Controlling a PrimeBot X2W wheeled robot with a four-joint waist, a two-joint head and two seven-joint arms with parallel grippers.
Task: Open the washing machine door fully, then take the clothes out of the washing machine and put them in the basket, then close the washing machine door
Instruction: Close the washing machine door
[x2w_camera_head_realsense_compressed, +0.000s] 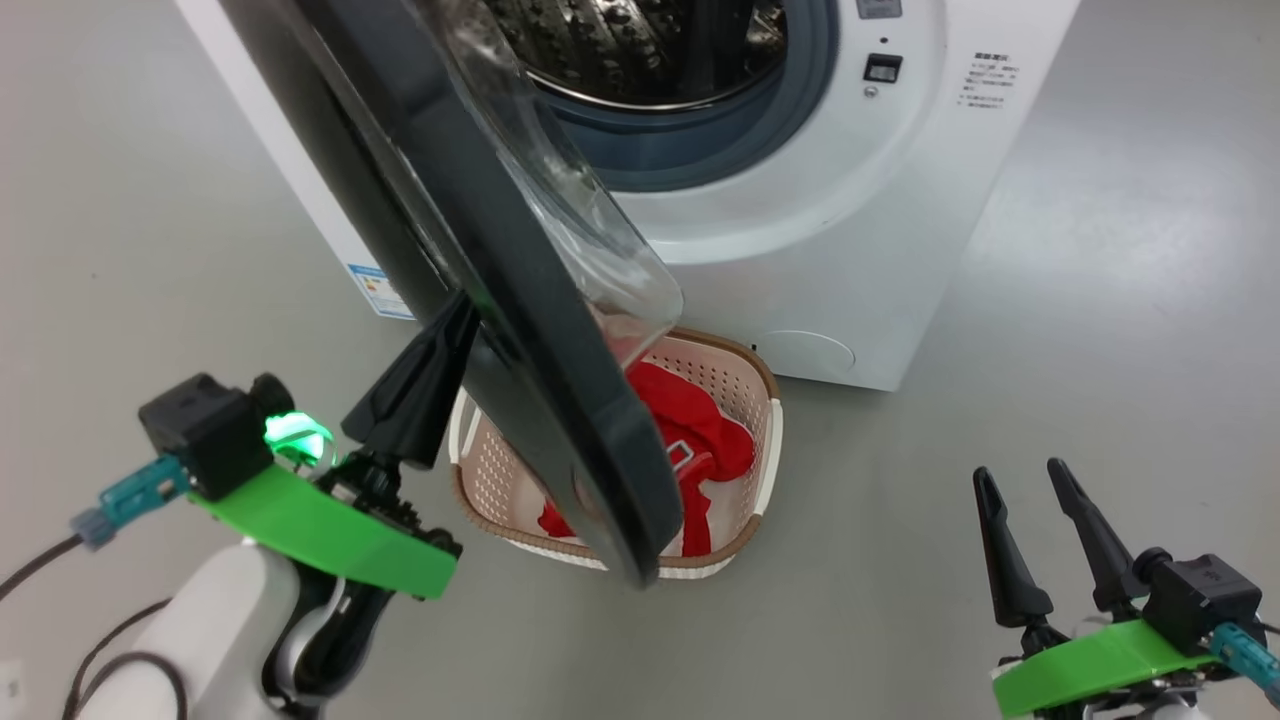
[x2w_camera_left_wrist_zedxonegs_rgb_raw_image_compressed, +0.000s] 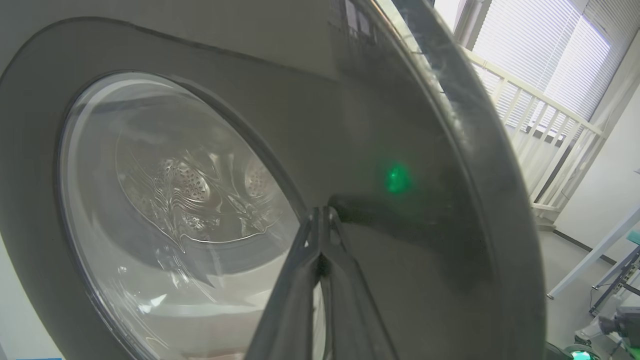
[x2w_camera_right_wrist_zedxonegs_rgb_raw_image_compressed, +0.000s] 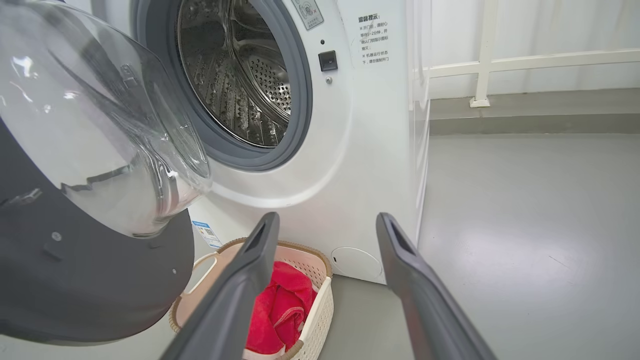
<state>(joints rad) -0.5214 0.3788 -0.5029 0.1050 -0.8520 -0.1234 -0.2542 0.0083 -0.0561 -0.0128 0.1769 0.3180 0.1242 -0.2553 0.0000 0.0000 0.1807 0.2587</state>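
The left gripper (x2w_camera_head_realsense_compressed: 460, 312), its long dark fingers pressed together, touches its tips to the glossy black outer face of the swung-out washing machine door (x2w_camera_head_realsense_compressed: 560, 400). Beyond those fingers, soft red clothes (x2w_camera_head_realsense_compressed: 690, 425) lie in the perforated cream basket (x2w_camera_head_realsense_compressed: 722, 372) before the white washing machine (x2w_camera_head_realsense_compressed: 850, 250), whose printed notice is too small to read. The right gripper (x2w_camera_head_realsense_compressed: 1020, 470) is spread wide and holds nothing.

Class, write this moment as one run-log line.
washing machine door: part open | left gripper: shut, tips at its outer face | right gripper: open, empty | clothes: red, in basket
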